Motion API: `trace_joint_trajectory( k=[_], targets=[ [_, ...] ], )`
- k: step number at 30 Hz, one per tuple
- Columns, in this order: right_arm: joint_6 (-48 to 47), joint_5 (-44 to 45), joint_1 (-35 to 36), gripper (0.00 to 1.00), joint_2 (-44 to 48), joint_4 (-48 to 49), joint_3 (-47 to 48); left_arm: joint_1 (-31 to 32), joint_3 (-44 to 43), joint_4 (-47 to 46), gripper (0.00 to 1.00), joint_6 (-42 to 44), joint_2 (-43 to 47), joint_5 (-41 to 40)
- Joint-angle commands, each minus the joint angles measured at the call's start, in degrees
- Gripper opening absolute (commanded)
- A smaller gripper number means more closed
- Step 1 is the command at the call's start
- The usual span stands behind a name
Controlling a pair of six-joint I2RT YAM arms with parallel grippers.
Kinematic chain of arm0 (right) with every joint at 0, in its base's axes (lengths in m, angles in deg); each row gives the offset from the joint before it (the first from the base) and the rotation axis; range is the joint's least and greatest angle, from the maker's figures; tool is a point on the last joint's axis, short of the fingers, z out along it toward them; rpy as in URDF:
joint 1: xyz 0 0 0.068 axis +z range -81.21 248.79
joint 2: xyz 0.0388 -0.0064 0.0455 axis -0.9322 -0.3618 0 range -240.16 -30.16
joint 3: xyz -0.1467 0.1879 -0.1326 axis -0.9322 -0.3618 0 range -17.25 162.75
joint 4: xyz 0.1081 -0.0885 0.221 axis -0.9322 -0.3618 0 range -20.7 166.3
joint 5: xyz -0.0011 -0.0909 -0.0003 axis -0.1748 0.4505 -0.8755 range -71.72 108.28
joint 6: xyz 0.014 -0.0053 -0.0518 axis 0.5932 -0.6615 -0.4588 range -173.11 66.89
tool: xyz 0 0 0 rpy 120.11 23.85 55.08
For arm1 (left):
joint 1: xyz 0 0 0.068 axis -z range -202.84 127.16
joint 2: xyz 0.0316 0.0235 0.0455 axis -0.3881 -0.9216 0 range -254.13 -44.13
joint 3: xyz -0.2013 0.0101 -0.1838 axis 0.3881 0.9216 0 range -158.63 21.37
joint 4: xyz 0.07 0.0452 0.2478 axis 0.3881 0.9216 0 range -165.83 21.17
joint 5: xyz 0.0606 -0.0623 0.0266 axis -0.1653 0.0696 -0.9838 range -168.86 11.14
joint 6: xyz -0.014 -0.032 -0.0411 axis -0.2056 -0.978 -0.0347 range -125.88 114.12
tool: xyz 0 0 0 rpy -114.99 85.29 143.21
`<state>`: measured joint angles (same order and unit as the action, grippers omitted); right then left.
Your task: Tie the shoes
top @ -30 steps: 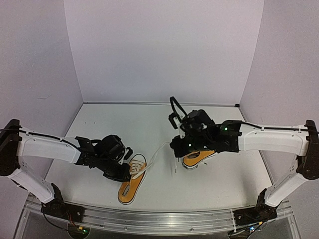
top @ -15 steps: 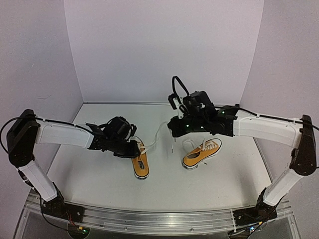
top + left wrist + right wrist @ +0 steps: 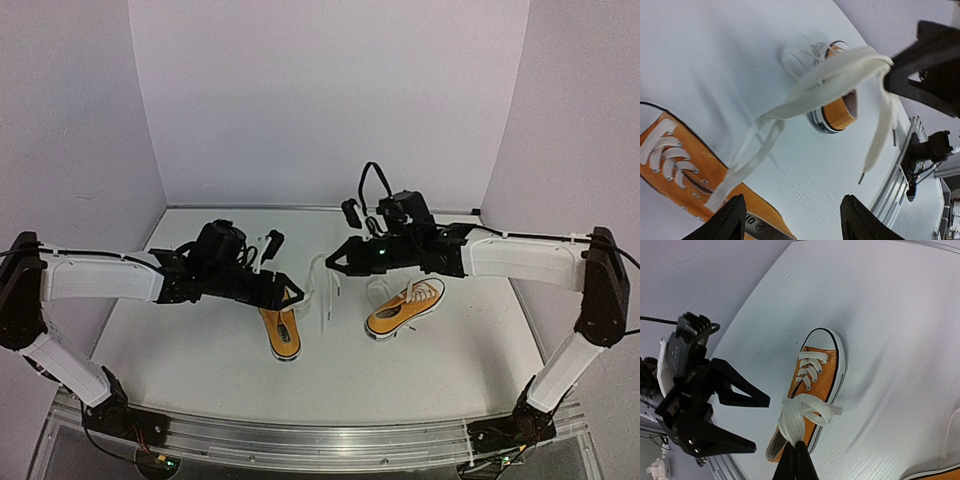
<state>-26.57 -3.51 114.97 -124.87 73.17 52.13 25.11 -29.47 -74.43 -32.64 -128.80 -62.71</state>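
Surface (image 3: 200,350): white, flat, with a metal rail (image 3: 300,440) along its near edge.

Two items rest directly on it, both upright on their soles.

Left shoe (image 3: 281,332): orange with a white sole, left of centre, heel end toward the near edge.

Right shoe (image 3: 405,308): same colours, right of centre, heel toward the left shoe, toe angled to the far right. Its loose lace loops (image 3: 795,57) lie on the surface just beside it.

The shoes sit apart, with bare surface between them.

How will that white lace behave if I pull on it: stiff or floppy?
Probably floppy: the lace sags and folds flat between the shoe and the shut right gripper. Its loose end dangles, so it likely swings. The small shoe may drag along.
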Motion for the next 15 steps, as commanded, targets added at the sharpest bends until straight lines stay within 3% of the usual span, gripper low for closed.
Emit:
trace_joint_trajectory(
  k=[1,15],
  targets=[
    [4.50,-5.63,-0.54,0.00,0.84,5.67,0.97,2.68,-1.72,-7.17,0.66,3.50,-2.18,8.11],
    [7.23,-8.46,-0.65,0.00,-0.04,8.51,0.57,3.60,-5.39,-12.40,0.68,2.64,-7.54,9.81]
  ],
)
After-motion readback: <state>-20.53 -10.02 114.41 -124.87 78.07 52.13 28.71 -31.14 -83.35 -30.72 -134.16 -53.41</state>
